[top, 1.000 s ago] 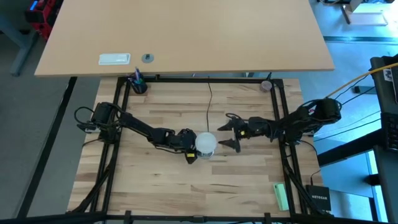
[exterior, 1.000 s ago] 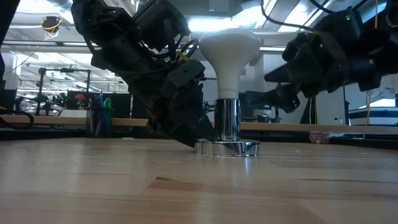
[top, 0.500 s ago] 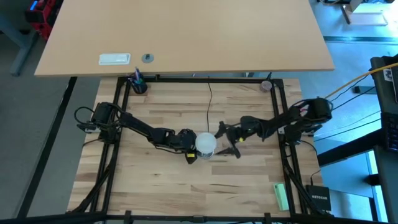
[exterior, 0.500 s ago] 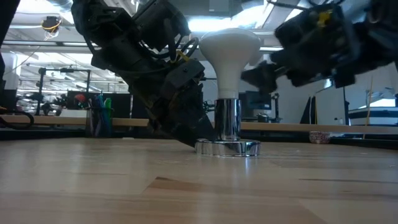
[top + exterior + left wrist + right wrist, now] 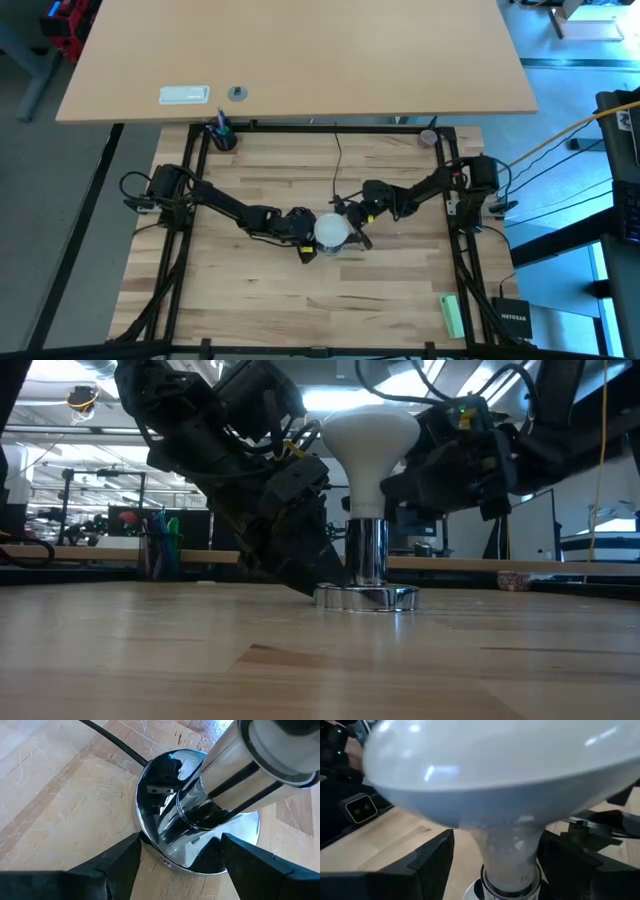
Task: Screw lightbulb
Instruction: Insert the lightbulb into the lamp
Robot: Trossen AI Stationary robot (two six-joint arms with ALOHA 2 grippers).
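Note:
The frosted white lightbulb stands upright with its screw base in the silver socket at the table's middle. The socket's round base rests flat on the wood, and its thin black cord runs to the far edge. My left gripper comes in low from the left and is shut on the socket's base. My right gripper is open. Its fingers stand on either side of the bulb's neck, under the dome, with a gap showing on one side only. It comes from the right. My left gripper pinches the socket's round base flange between its two fingers, right at the table top. The fingers slant down from the table's left. The socket stands upright with its base flat on the table.
A dark cup of pens stands at the far left corner and a small round thing at the far right corner. A green object lies at the near right. Black frame rails border the wooden top.
My right gripper has moved toward the table's left, from well right of the bulb to the bulb itself, staying open. Its fingers now stand around the bulb's neck. The bulb, the socket and my left gripper have kept still.

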